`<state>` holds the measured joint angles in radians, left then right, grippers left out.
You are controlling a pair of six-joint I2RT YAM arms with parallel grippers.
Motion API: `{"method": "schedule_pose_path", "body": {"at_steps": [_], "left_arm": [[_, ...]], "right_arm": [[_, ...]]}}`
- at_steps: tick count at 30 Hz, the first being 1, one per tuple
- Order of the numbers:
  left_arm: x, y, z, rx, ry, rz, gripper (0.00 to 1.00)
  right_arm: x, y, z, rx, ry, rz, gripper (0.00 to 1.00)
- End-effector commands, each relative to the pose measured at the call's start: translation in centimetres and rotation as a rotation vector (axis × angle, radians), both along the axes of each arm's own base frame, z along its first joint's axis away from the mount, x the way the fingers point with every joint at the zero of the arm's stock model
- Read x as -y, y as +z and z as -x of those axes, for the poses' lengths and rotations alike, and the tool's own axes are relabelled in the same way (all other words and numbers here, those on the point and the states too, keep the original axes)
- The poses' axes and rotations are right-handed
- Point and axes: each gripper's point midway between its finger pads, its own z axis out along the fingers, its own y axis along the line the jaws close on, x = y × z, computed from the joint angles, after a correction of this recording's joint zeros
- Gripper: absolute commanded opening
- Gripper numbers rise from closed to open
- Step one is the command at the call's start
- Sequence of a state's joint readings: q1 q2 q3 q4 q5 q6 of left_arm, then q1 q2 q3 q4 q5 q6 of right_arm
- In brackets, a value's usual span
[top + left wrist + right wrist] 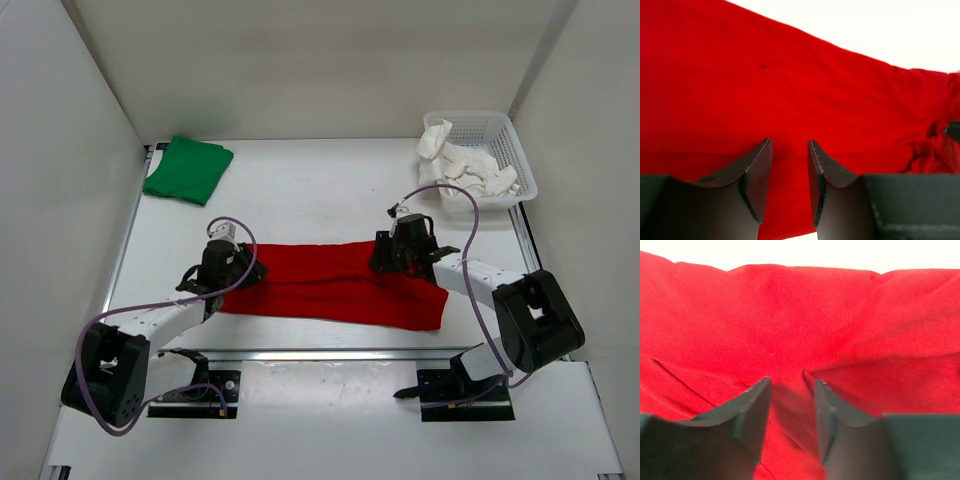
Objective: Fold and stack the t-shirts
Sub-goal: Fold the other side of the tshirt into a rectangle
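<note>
A red t-shirt (330, 285) lies folded into a long band across the middle of the table. My left gripper (250, 268) is low over its left end. In the left wrist view the gripper (789, 142) is open, with red cloth (790, 75) showing flat in the gap. My right gripper (385, 258) is over the band's upper right part. It also stands open (787, 376), right above a crease in the red cloth (800, 315). A green t-shirt (187, 170) lies folded at the back left. A white t-shirt (470, 170) sits crumpled in the basket.
A white mesh basket (522, 165) stands at the back right corner. White walls close in the table on the left, back and right. Purple cables loop off both arms over the table's near part.
</note>
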<state>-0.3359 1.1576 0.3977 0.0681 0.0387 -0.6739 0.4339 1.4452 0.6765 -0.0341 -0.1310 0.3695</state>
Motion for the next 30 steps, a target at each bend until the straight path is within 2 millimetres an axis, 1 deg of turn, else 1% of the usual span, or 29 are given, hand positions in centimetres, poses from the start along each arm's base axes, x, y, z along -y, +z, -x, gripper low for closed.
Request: {"method": "schedule_pose_path", "body": {"at_steps": [1, 2, 3, 5, 6, 7, 8, 9, 10, 11, 12, 13, 14, 15, 16, 17, 18, 20, 21, 22, 24, 25, 26, 27, 28, 29, 30], "left_arm": [[0.9, 1.0, 0.0, 0.053, -0.009, 0.049, 0.45], [1.1, 0.8, 0.2, 0.053, -0.018, 0.058, 0.44], [1.0, 0.8, 0.2, 0.055, -0.012, 0.057, 0.45], [0.9, 0.4, 0.3, 0.046, -0.013, 0.059, 0.44], [1.3, 0.6, 0.3, 0.05, -0.024, 0.063, 0.45], [1.2, 0.6, 0.2, 0.048, -0.02, 0.065, 0.44], [1.5, 0.4, 0.5, 0.046, -0.037, 0.058, 0.45], [1.6, 0.8, 0.4, 0.051, -0.033, 0.064, 0.45], [1.7, 0.8, 0.4, 0.053, -0.037, 0.064, 0.44], [1.5, 0.9, 0.3, 0.056, -0.029, 0.065, 0.45], [1.6, 1.1, 0.4, 0.057, -0.032, 0.078, 0.44], [1.4, 1.1, 0.3, 0.062, -0.024, 0.078, 0.45], [1.3, 1.4, 0.3, 0.071, -0.022, 0.08, 0.44], [1.2, 1.2, 0.4, 0.067, -0.017, 0.082, 0.45], [0.9, 1.1, 0.5, 0.069, -0.012, 0.075, 0.45], [1.2, 1.5, 0.5, 0.076, -0.018, 0.084, 0.44], [1.2, 1.5, 0.6, 0.076, -0.019, 0.089, 0.45], [1.0, 0.9, 1.2, 0.064, -0.013, 0.101, 0.44], [1.0, 1.1, 1.2, 0.072, -0.013, 0.106, 0.45], [0.9, 1.2, 1.1, 0.077, -0.004, 0.111, 0.45], [0.8, 1.2, 1.1, 0.081, -0.003, 0.11, 0.44], [1.1, 1.5, 1.3, 0.086, -0.013, 0.12, 0.44], [1.1, 1.5, 1.2, 0.088, -0.012, 0.115, 0.45], [1.1, 1.7, 1.1, 0.092, -0.008, 0.121, 0.45], [1.3, 1.9, 1.2, 0.095, -0.016, 0.119, 0.44], [1.3, 2.0, 1.1, 0.095, -0.011, 0.128, 0.45], [1.3, 2.1, 1.1, 0.095, -0.01, 0.136, 0.45]], "right_arm": [[-0.9, 1.6, -1.0, 0.051, 0.022, -0.12, 0.36], [-0.7, 1.7, -1.1, 0.059, 0.013, -0.127, 0.32], [-0.3, 1.4, -1.0, 0.051, 0.009, -0.122, 0.31], [-0.2, 1.5, -1.1, 0.053, 0.009, -0.137, 0.19], [-0.4, 1.9, -1.1, 0.052, 0.022, -0.165, 0.17], [0.0, 1.6, -1.1, 0.035, 0.008, -0.171, 0.14], [0.0, 1.5, -1.1, 0.024, 0.008, -0.179, 0.06], [0.1, 1.5, -0.9, 0.013, 0.011, -0.178, 0.01], [0.2, 1.4, -0.7, 0.01, 0.01, -0.164, 0.0], [0.0, 1.5, -0.5, 0.007, 0.018, -0.167, 0.0], [-0.1, 1.9, -0.1, 0.013, 0.021, -0.167, 0.0], [-0.1, 2.4, 0.3, 0.031, 0.024, -0.169, 0.0], [-0.4, 2.3, 1.0, 0.024, 0.029, -0.176, 0.0], [-0.2, 2.7, 1.3, 0.04, 0.024, -0.172, 0.0], [-0.3, 2.9, 2.0, 0.048, 0.03, -0.174, 0.0], [-0.3, 2.9, 2.5, 0.041, 0.029, -0.172, 0.0], [-0.5, 3.5, 2.8, 0.059, 0.037, -0.173, 0.0], [-0.6, 3.0, 4.4, 0.038, 0.043, -0.149, 0.0], [-0.8, 3.2, 5.1, 0.041, 0.049, -0.152, 0.0], [-0.6, 3.1, 5.6, 0.036, 0.038, -0.143, 0.0], [-0.8, 2.0, 7.2, 0.014, 0.042, -0.124, 0.01], [-0.9, 1.8, 7.9, 0.008, 0.042, -0.131, 0.0], [-1.2, 2.3, 8.1, 0.016, 0.041, -0.151, 0.01], [-1.2, 1.7, 8.8, -0.005, 0.048, -0.149, 0.0], [-1.5, 2.4, 8.8, 0.013, 0.045, -0.176, 0.0], [-1.5, 2.3, 9.3, 0.013, 0.046, -0.179, 0.0], [-1.6, 2.5, 9.2, 0.02, 0.04, -0.182, 0.0]]}}
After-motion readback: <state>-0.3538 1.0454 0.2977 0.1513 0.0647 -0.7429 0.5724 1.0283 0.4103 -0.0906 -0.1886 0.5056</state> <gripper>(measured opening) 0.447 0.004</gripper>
